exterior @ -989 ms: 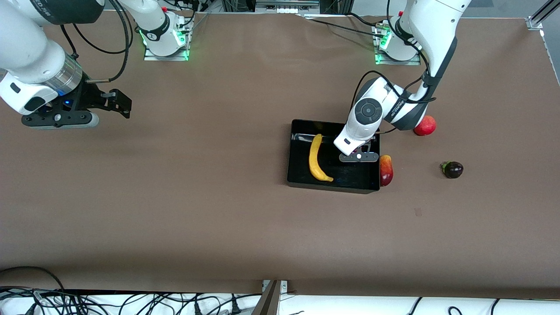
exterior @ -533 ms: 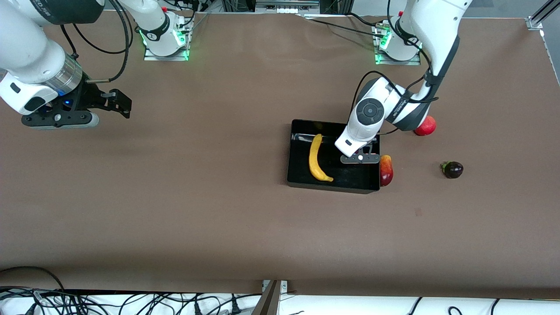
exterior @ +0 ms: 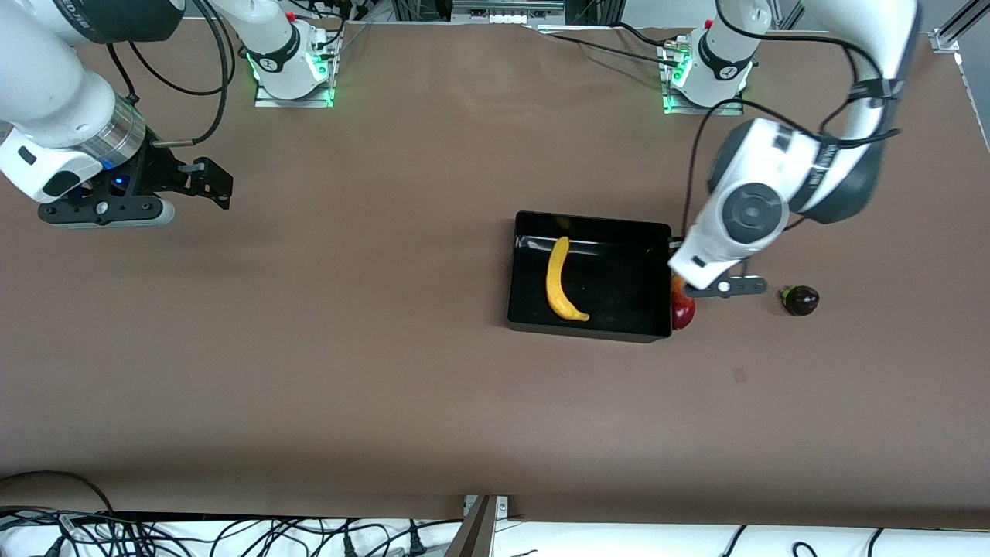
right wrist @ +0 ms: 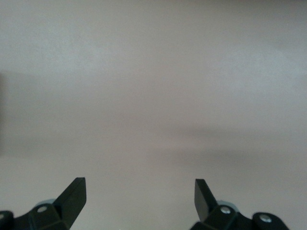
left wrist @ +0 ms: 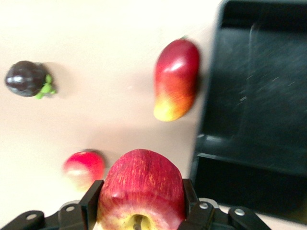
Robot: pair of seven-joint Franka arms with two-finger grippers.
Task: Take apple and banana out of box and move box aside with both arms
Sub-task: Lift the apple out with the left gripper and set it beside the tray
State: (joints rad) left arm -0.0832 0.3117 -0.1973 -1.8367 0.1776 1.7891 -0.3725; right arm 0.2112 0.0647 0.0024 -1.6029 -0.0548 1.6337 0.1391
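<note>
Brown table (exterior: 387, 348) carries the black box (exterior: 588, 329), banana (exterior: 558, 280) inside. Left gripper (left wrist: 141, 218), fingers clamped on the apple (left wrist: 141, 189), hangs over the table just beside the box. Right gripper (right wrist: 139, 196) waits, fingers apart, over bare table toward the right arm's end.

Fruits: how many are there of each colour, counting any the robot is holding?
Yellow: 1, the banana in the box.
Red or red-and-yellow: 3, the apple held in the left gripper, the long fruit beside the box, and the small round fruit on the table.
Dark purple: 1, the purple fruit on the table.
Total: 5 fruits.
</note>
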